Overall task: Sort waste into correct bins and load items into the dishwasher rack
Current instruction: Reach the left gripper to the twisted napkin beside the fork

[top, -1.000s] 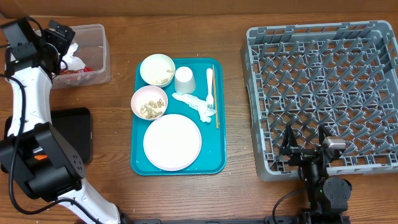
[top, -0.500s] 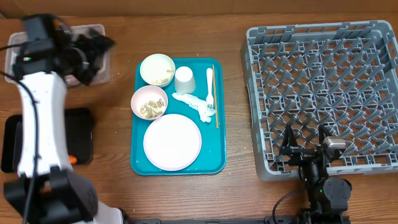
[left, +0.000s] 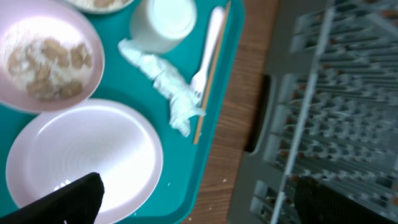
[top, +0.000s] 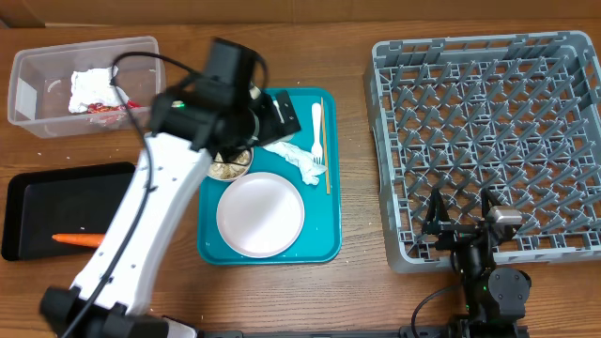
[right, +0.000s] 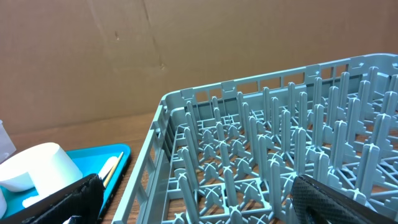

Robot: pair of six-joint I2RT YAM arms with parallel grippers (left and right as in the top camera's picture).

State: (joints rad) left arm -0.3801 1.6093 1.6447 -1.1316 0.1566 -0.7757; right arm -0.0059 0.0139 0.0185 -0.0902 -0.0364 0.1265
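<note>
My left gripper (top: 274, 111) is open and empty above the back of the teal tray, hiding the small cup and one bowl from overhead. The left wrist view (left: 199, 194) shows the white cup (left: 163, 17), a crumpled napkin (left: 166, 86), the white fork (left: 209, 50), a bowl of beige scraps (left: 46, 62) and the round plate (left: 81, 155). The clear tub (top: 38, 108) holds a napkin (top: 91, 86) and a red wrapper (top: 103, 110). The black tray (top: 38, 192) holds the carrot (top: 77, 239). My right gripper (top: 463, 223) is open at the front edge of the grey rack (top: 488, 131).
The teal tray (top: 324, 239) sits mid-table with a wooden stick (top: 326, 150) beside the fork. The rack (right: 280, 124) takes up the lower right of the right wrist view, and nothing stands in it. A brown cardboard wall stands behind the table.
My left arm has swung right from the clear tub to above the teal tray, uncovering the tub and black tray. The right arm has not moved.
</note>
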